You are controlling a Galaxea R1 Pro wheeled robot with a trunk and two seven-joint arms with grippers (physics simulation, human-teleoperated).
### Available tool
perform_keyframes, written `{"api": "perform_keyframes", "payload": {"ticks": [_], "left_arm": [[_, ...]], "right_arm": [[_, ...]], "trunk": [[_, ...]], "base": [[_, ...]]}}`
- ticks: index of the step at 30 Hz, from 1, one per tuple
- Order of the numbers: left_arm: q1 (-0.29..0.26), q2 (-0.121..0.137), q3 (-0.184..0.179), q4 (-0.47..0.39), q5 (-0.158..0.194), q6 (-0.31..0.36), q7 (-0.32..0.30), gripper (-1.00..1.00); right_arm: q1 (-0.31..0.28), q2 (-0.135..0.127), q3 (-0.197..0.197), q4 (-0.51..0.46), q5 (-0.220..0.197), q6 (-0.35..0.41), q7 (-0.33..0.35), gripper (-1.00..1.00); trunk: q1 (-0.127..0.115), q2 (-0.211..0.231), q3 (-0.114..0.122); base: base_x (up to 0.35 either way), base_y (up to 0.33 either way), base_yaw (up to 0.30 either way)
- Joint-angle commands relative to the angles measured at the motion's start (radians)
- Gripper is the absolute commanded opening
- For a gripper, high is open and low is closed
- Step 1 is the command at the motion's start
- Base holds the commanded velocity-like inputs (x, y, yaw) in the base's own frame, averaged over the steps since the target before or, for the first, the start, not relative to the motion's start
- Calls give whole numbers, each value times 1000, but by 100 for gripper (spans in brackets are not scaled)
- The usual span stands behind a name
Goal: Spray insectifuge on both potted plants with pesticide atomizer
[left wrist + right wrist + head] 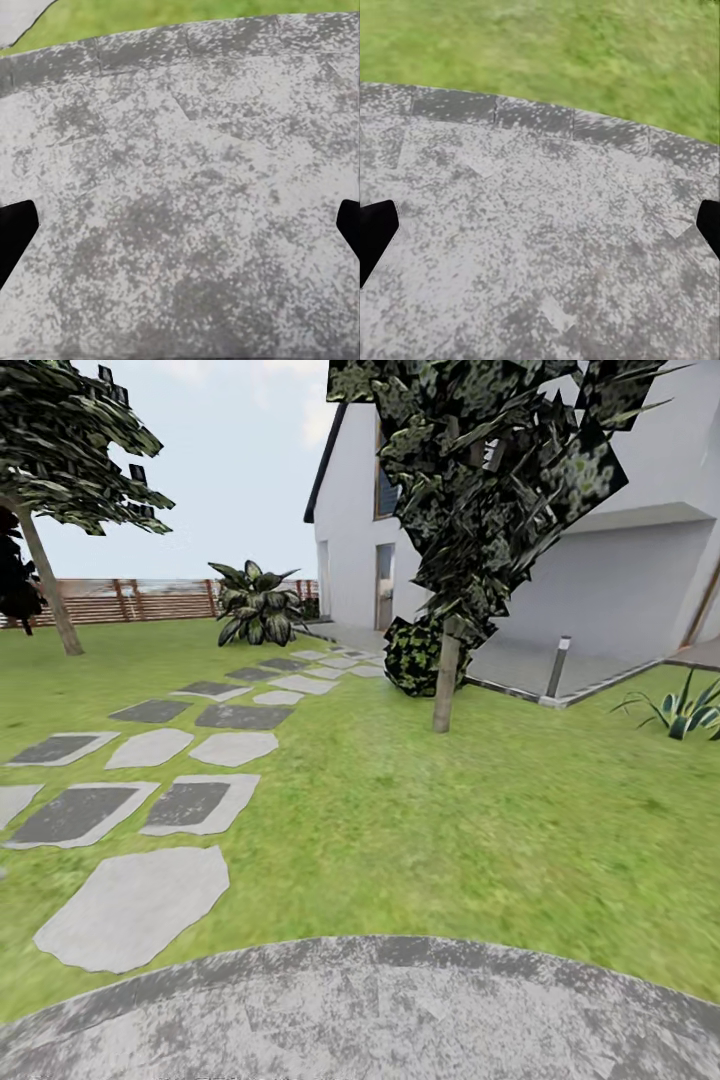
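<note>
Two black fingertips (16, 236) of the left gripper (180, 232) sit far apart at the wrist picture's edges, spread wide over the mottled grey stone patio (180, 187); the right gripper (540, 232) is spread the same way above the patio rim beside grass. In the head view the green lawn (480, 830) of the garden stretches to a white house (620, 560), crossed by a stepping-stone path (190, 760). A tree (445, 680) stands mid-lawn, a brown slatted fence (150, 600) behind, a spiky clump (680, 710) at right.

Garden (450, 830): green lawn, stepping stones, mottled grey stone patio (380, 1010) nearest.
</note>
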Motion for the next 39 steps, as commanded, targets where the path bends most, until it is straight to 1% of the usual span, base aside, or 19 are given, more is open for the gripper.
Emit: {"api": "perform_keyframes", "payload": {"ticks": [1, 9, 25, 39], "left_arm": [[-1, 0, 3, 1, -1, -3, 1, 100], [-1, 0, 4, 1, 4, -3, 1, 100], [-1, 0, 5, 1, 5, -3, 1, 100], [-1, 0, 5, 1, 5, -3, 1, 100]], "right_arm": [[0, 0, 0, 0, 1, -3, -1, 100], [0, 0, 0, 0, 1, -3, -1, 100], [0, 3, 0, 0, 1, -3, -1, 100], [0, 3, 1, 0, 1, -3, -1, 100]], "trunk": [[0, 0, -2], [0, 0, -11], [61, -112, -78], [61, -112, -93]], "base": [[0, 0, 226], [0, 0, 226], [0, 0, 226], [0, 0, 226]]}}
